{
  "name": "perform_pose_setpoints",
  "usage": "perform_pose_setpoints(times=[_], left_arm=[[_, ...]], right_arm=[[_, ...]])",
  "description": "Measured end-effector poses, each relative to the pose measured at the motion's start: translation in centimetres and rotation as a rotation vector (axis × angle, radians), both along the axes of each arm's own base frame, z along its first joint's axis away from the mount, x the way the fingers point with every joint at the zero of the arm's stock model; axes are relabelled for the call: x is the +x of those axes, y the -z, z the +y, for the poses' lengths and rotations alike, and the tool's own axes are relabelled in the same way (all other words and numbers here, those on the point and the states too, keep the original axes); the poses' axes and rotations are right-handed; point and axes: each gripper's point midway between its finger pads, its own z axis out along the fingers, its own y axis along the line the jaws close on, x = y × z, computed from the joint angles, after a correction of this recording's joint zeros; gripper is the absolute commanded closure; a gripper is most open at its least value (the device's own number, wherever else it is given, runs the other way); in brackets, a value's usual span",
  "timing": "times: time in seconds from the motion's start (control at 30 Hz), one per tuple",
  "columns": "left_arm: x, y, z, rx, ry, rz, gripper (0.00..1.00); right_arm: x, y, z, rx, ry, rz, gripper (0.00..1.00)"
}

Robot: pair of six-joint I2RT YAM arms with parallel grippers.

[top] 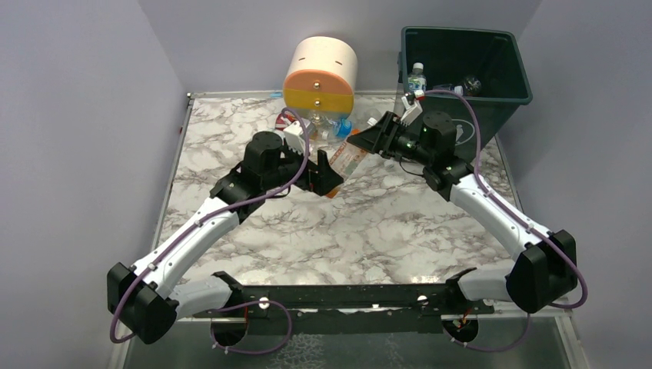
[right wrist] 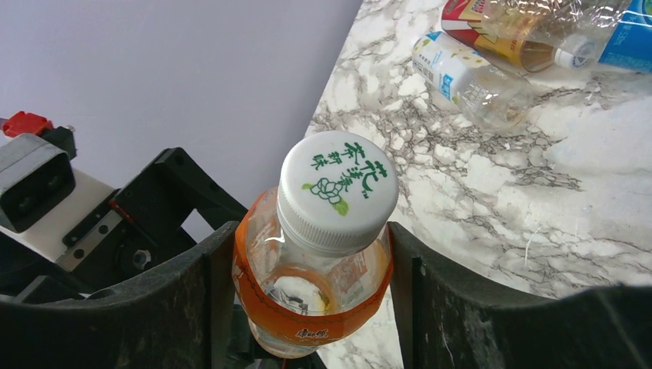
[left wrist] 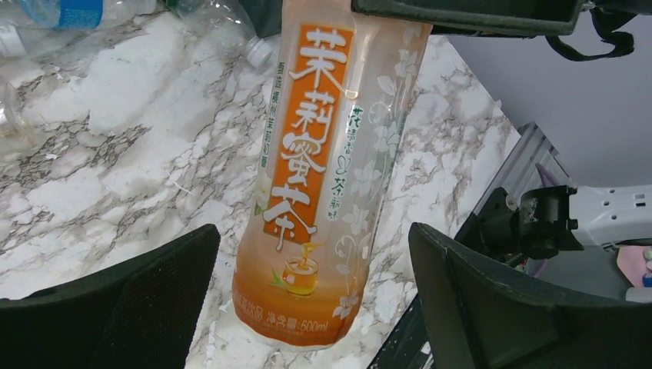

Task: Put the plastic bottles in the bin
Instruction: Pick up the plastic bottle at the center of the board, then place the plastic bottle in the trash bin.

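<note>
An orange-labelled tea bottle with a white cap hangs tilted above the marble table. My right gripper is shut on its shoulder just below the cap, both fingers pressed against the label. My left gripper stands open around the bottle's lower end, with a clear gap on each side of its fingers. The dark green bin stands at the back right with a few bottles inside. More plastic bottles lie at the back of the table.
A cream, orange and yellow round drawer unit lies on its side at the back, beside the bin. Loose bottles lie below it on the marble. Purple walls close in on three sides.
</note>
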Motion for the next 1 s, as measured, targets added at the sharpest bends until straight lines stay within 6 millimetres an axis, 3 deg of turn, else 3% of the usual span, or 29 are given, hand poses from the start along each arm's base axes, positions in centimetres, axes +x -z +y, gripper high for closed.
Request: perform_pose_setpoints(times=[0.1,0.23,0.37,0.5,0.8,1.0], left_arm=[[-0.2,-0.7,0.4,-0.002,-0.014,-0.014,0.01],[-0.5,-3.1,0.8,-0.026,-0.021,-0.051,0.01],[-1.1,-6.1,1.2,-0.067,-0.023,-0.108,0.01],[-1.6,-7.7,1.7,-0.089,-0.029,-0.142,0.01],[-2.1,-7.6,2.4,-0.075,-0.044,-0.132,0.01],[-2.4,-8.0,2.6,-0.082,-0.044,-0.142,0.01]], right_arm=[[0.1,0.2,0.0,-0.003,0.000,0.004,0.41],[0.3,0.1,0.1,-0.007,0.000,0.004,0.41],[0.8,-1.2,0.4,0.000,-0.001,-0.023,0.41],[1.6,-3.3,0.6,0.008,-0.002,-0.070,0.41],[3.7,-8.4,1.3,0.017,0.003,-0.168,0.40],[5.8,-11.3,-0.1,0.028,0.048,-0.218,0.40]])
